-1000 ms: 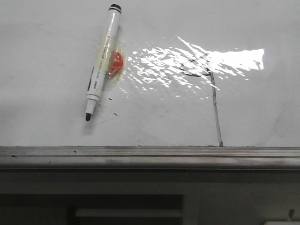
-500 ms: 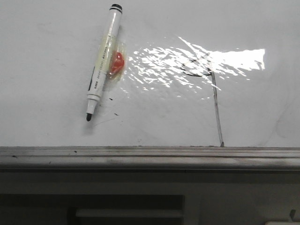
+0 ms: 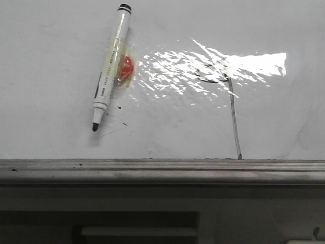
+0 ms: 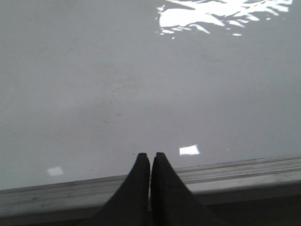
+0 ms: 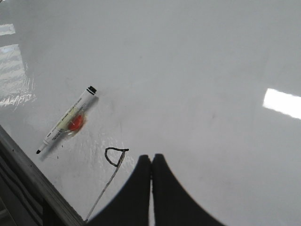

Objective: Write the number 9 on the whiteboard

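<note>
- The number 9 point(image 3: 231, 101) is drawn in thin dark line on the whiteboard point(image 3: 51, 40), right of centre, its small loop inside the glare and its long stem reaching the grey ledge point(image 3: 162, 170).
- A marker point(image 3: 109, 68) lies on the board well left of the digit, tip uncapped, beside an orange blob.
- The left gripper point(image 4: 150, 157) is clenched and empty over bare board near the ledge.
- The right gripper point(image 5: 151, 160) is clenched and empty, just beside the digit's loop.
- Writing looks complete; the sensible step is keeping both arms clear so the ink is not smeared.
- Compared with half a second ago, nothing has visibly moved.
</note>
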`<state>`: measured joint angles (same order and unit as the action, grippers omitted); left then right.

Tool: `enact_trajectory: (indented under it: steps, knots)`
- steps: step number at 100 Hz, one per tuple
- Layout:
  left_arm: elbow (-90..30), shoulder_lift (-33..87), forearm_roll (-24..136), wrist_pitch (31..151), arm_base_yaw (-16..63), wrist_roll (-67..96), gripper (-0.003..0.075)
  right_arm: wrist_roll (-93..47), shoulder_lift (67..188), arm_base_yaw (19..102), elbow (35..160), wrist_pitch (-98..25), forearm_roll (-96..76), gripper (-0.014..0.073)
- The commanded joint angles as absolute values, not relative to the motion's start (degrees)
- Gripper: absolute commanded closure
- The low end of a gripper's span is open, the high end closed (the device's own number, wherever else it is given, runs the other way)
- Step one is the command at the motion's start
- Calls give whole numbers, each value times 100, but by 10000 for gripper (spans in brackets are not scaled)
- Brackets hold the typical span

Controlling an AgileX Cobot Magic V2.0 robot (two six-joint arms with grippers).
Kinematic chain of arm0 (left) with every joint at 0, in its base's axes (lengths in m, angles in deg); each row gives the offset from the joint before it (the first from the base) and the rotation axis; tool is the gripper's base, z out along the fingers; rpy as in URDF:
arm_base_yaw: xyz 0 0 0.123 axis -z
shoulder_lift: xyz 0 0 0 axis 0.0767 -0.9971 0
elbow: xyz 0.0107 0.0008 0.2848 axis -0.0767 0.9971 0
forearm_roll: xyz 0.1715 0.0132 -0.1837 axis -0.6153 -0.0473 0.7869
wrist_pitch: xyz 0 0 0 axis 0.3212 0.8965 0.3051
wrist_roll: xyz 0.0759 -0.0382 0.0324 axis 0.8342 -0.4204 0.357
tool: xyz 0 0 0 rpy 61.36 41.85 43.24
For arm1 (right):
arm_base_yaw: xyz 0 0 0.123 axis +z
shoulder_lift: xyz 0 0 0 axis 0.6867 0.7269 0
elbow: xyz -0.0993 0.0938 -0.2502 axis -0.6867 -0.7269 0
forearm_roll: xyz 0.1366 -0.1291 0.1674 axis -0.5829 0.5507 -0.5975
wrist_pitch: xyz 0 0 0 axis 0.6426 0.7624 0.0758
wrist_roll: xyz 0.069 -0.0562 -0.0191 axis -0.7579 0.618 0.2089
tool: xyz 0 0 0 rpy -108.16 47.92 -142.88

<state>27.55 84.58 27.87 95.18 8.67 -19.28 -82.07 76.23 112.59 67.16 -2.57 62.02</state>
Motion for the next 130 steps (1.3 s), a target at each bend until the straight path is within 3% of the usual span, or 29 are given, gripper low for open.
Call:
enact_trajectory:
  steps: [1,65,84,103,117,125,130]
  knots:
    - [2857,8595,2779,9159,700,-1999,741,-8231,7711,11232,6844,-547,6502,656]
    - [2857,8595,2779,9159,630,-1999,741,-8231,7711,11224,6844,-503,6502,656]
    - [2857,8595,2779,9159,630,-1999,741,-8231,7711,11086,6191,-251,6890,656]
    - [2857,8595,2779,9159,630,-1999,741,-7777,7711,9576,5496,-1374,5165,656]
    - [2857,8595,2779,9159,630,-1999,741,-6301,7711,7668,5002,-3012,3246,656]
    - [2857,8595,2779,9159,630,-1999,741,-6005,7711,6512,4578,-3913,1629,656]
    - [2857,8595,2779,9159,630,-1999,741,-6006,7711,5968,4252,-4556,1475,656]
